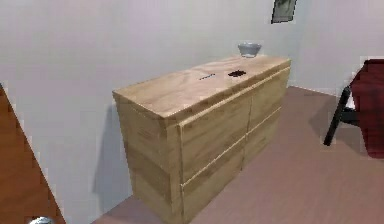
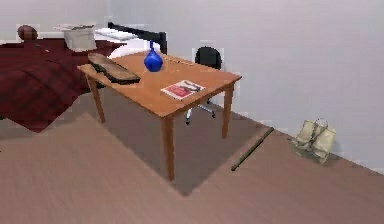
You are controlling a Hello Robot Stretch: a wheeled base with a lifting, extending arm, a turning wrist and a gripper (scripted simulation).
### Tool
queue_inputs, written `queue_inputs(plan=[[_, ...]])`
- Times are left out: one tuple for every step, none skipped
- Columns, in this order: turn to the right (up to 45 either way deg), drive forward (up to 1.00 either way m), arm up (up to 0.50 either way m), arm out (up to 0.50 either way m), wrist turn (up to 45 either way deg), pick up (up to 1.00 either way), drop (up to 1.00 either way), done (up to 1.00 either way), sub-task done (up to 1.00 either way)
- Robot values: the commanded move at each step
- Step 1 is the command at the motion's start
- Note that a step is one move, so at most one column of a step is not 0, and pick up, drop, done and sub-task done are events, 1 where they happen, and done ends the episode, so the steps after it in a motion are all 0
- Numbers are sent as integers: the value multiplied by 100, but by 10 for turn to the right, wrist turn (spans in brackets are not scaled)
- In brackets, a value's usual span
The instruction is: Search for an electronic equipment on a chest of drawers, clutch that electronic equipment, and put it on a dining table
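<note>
Chest of drawers (image 1: 215, 130) stood ahead. On its top near the far end, 1 dark flat item (image 1: 237, 73), probably the electronics, lay just short of the bowl (image 1: 249, 48). So the target was forward, while a wooden table (image 2: 145, 88) faced the arm side. Gripper state: couldn't tell.

Top of chest of drawers (image 1: 170, 92): bare at near end, bowl (image 1: 248, 48) and small dark thing (image 1: 236, 74) at far end | table (image 2: 145, 97): near corner bare, blue vase (image 2: 153, 60) and red book (image 2: 183, 90) farther in
</note>
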Motion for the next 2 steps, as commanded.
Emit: queue_inputs(plan=[[330, 0, 0, 0, 0, 0, 0, 0, 0], [0, 90, 0, 0, 0, 0, 0, 0, 0]])
